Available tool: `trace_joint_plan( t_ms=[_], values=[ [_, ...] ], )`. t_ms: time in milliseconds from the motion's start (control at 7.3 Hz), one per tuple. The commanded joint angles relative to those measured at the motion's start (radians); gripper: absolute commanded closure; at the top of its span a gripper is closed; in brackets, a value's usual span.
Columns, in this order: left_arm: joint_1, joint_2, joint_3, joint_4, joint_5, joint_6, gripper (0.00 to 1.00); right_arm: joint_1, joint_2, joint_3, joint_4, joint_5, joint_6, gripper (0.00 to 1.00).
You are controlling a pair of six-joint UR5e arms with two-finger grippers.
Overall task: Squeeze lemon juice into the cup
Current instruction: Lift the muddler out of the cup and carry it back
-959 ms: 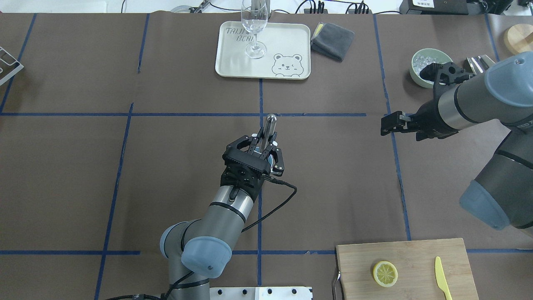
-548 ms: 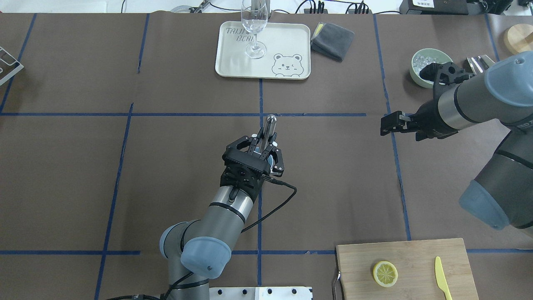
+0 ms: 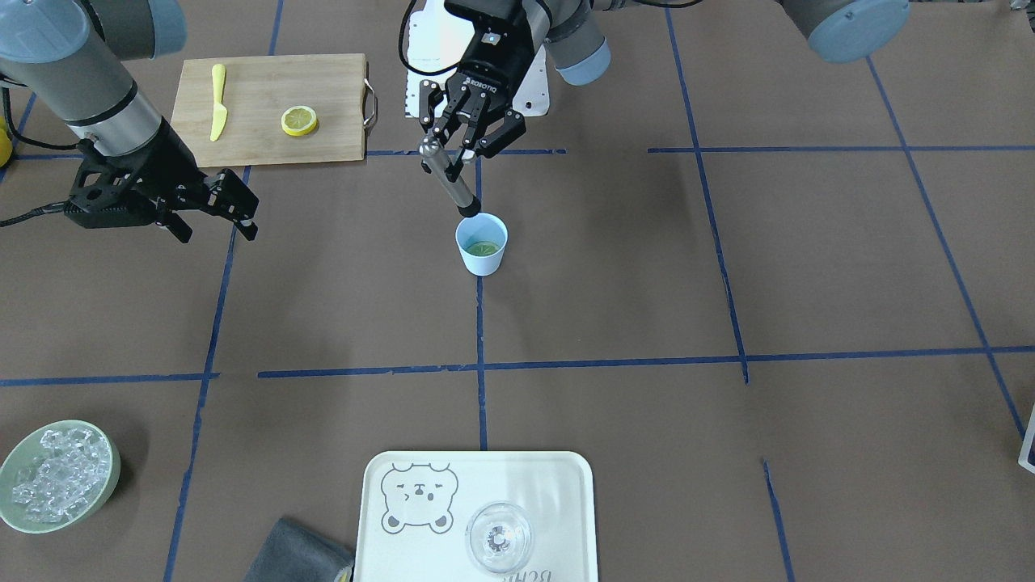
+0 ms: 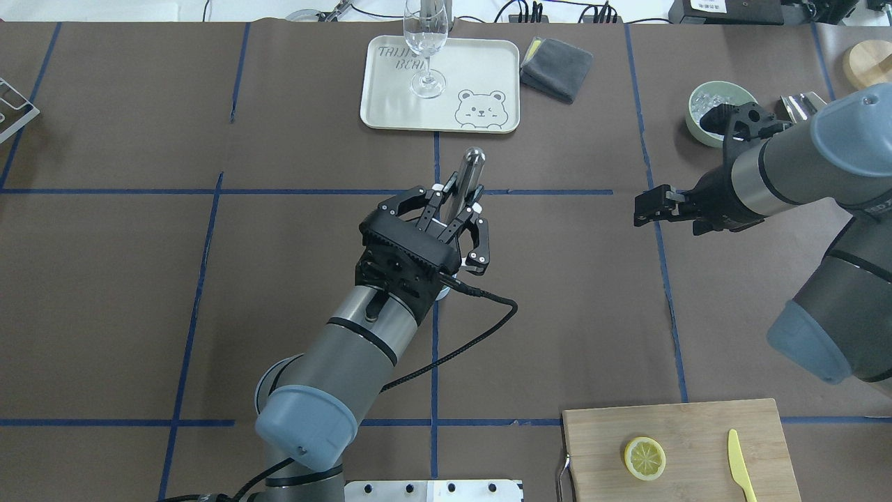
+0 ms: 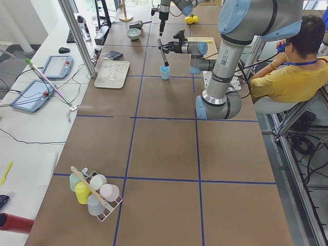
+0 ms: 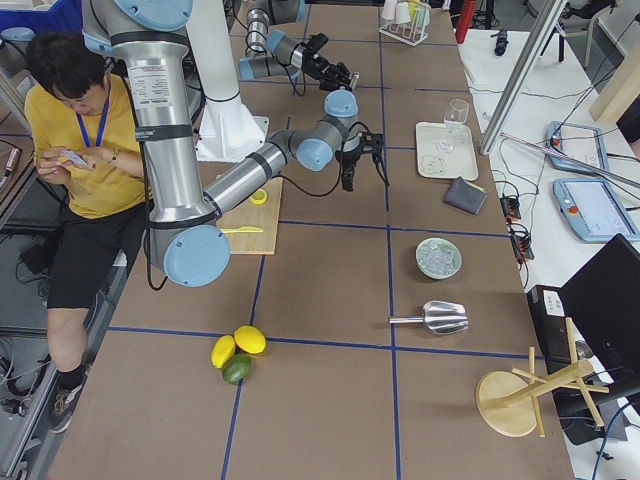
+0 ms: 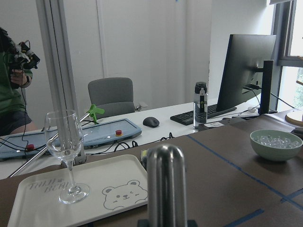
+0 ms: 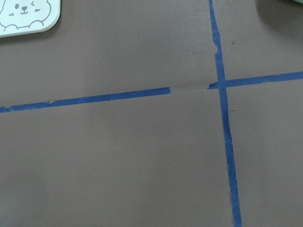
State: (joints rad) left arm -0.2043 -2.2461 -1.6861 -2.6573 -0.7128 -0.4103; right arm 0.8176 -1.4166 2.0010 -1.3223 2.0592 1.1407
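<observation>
A table covered in brown paper and gridded with blue tape carries everything. Beyond the left jaws stands a white desk with a monitor. Behind the right jaws lies the chopping board, bearing a yellow knife and a spare slice. Ahead of the left jaws sit the bear tray, grey cloth, ice bowl and wine glass. The left gripper clamps a steel muddler, its black tip at the rim of the cup below those jaws. The lemon lies flat inside. The right gripper hangs apart; its jaws stand wide open.
</observation>
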Motion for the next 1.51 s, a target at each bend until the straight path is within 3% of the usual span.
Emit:
trace_joint_plan(
  t_ms=[0,274,411,685,959,1234,1371],
  values=[
    [-0.024,0.014,-0.05,0.011,-0.036,-0.103,1.0,-0.002,0.001,-0.007,0.0,0.001,0.001,0.0],
    [-0.097,0.074,-0.061,0.081,-0.236,-0.13,1.0,-0.002,0.002,-0.005,0.0,0.001,0.002,0.0],
    [-0.171,0.103,-0.078,0.15,-0.384,-0.14,1.0,-0.003,0.002,-0.004,0.0,0.001,0.002,0.0],
    [-0.352,0.141,-0.188,0.43,-0.723,-0.143,1.0,-0.003,0.002,-0.005,0.0,0.001,0.004,0.0],
    [-0.484,0.231,-0.205,0.583,-0.946,-0.142,1.0,-0.002,0.002,-0.002,0.0,0.001,0.002,0.0],
    [-0.675,0.29,-0.207,0.868,-1.296,-0.147,1.0,0.003,-0.008,-0.008,0.0,-0.001,-0.016,0.0],
    [-0.687,0.34,-0.227,0.945,-1.329,-0.157,1.0,0.015,-0.016,-0.01,0.0,-0.004,-0.016,0.0]
  ],
)
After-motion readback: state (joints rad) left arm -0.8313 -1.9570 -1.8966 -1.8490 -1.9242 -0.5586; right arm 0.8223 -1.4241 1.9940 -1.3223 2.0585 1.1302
